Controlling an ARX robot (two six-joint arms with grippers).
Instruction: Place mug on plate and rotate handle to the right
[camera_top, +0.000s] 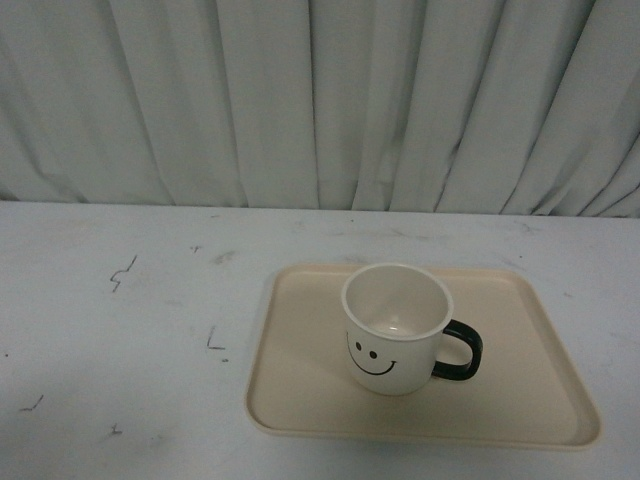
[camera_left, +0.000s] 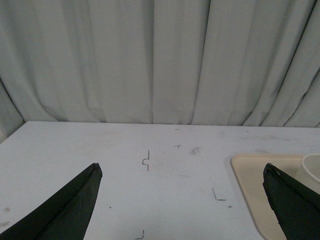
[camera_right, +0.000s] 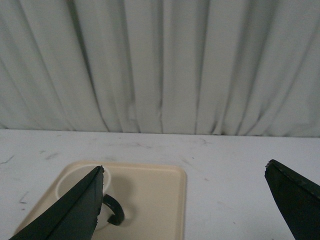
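The cream-white mug (camera_top: 396, 330) stands upright on the beige plate (camera_top: 520, 400), its smiley face toward the front view camera. Its dark handle (camera_top: 460, 353) sticks out to the right. Neither arm shows in the front view. In the left wrist view my left gripper (camera_left: 182, 172) is open and empty over the bare table, with the plate's corner (camera_left: 247, 175) and a sliver of the mug's rim (camera_left: 314, 165) past one finger. In the right wrist view my right gripper (camera_right: 185, 172) is open and empty, held back from the mug (camera_right: 70, 185); one finger partly hides the mug, and the handle (camera_right: 115, 210) shows on the plate (camera_right: 155, 195).
A white table (camera_top: 130, 330) with small pen marks (camera_top: 122, 273) carries the plate. A pale pleated curtain (camera_top: 320, 100) hangs close behind the table's far edge.
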